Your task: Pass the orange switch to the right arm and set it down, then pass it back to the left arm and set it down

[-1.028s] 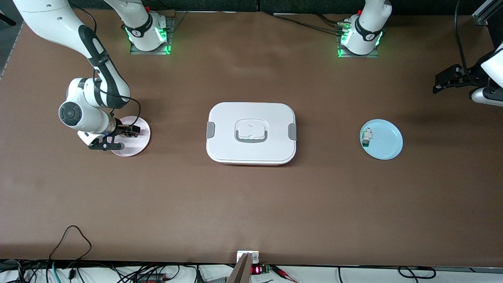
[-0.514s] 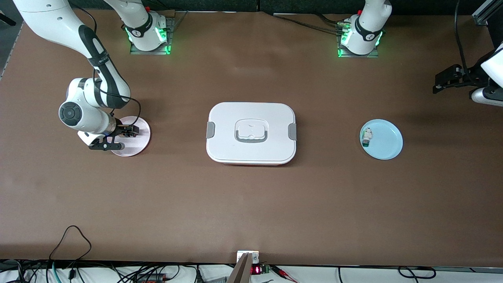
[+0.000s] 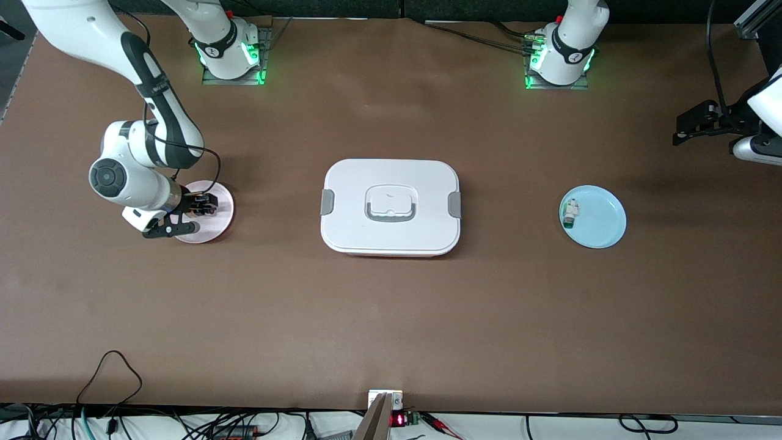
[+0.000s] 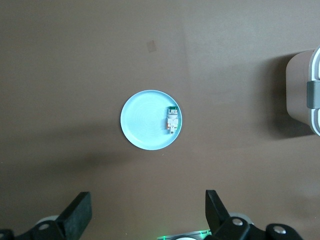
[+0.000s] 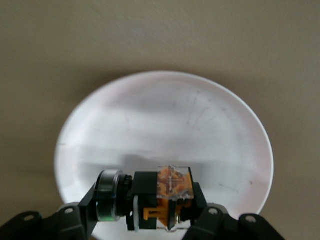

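1. the right gripper (image 5: 150, 220) has its fingers (image 5: 85, 210) clenched on the orange switch (image 5: 160, 197), holding it over the pink plate (image 5: 165, 125).
2. seen from the right wrist, the switch lies sideways between the two black fingers, its orange part beside a black body and a round grey end.
3. in the front view the right gripper (image 3: 198, 205) hangs over the pink plate (image 3: 223, 217), which sits on the brown worktop (image 3: 391, 318) toward the right arm's end.
4. the left gripper (image 4: 145, 215) waits high above the worktop with its fingers (image 4: 77, 215) released and spread wide, holding nothing.
5. below it lies the blue plate (image 4: 145, 120), carrying a small white-and-green part (image 4: 172, 120) near its rim.
6. the box (image 3: 391, 206), white with grey side latches and lid closed, sits mid-worktop between the pink plate and the blue plate (image 3: 602, 223), well apart from both.
7. the white-and-green part (image 3: 570, 213) rests on the box-side edge of the blue plate.
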Controlling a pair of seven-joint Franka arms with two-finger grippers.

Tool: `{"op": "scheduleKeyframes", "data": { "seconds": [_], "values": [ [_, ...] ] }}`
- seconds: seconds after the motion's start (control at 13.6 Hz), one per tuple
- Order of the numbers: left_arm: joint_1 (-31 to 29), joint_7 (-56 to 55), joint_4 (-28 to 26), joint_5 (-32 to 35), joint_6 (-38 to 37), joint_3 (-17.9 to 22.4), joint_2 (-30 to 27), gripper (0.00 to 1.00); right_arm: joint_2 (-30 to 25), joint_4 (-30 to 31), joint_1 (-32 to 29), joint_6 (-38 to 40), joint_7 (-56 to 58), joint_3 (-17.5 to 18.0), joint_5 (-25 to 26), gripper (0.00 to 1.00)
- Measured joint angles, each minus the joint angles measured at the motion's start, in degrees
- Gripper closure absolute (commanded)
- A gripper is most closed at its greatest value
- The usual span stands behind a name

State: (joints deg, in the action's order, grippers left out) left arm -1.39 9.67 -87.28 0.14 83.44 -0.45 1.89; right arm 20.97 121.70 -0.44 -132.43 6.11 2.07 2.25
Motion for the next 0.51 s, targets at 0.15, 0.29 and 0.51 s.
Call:
{"op": "scheduleKeyframes", "data": {
  "seconds": [0.15, 0.29, 0.51],
  "values": [
    [0.0, 0.0, 0.0, 0.0, 0.0, 0.0, 0.0, 0.0, -2.0, -5.5, 0.0, 7.5, 0.2, 1.0, 0.0, 0.54],
    [0.0, 0.0, 0.0, 0.0, 0.0, 0.0, 0.0, 0.0, -3.5, -12.7, 0.0, 16.9, 0.3, 2.5, -0.9, 0.54],
    [0.0, 0.0, 0.0, 0.0, 0.0, 0.0, 0.0, 0.0, -5.4, -22.1, 0.1, 28.2, 0.4, 4.0, -3.7, 0.55]
  ]
}}
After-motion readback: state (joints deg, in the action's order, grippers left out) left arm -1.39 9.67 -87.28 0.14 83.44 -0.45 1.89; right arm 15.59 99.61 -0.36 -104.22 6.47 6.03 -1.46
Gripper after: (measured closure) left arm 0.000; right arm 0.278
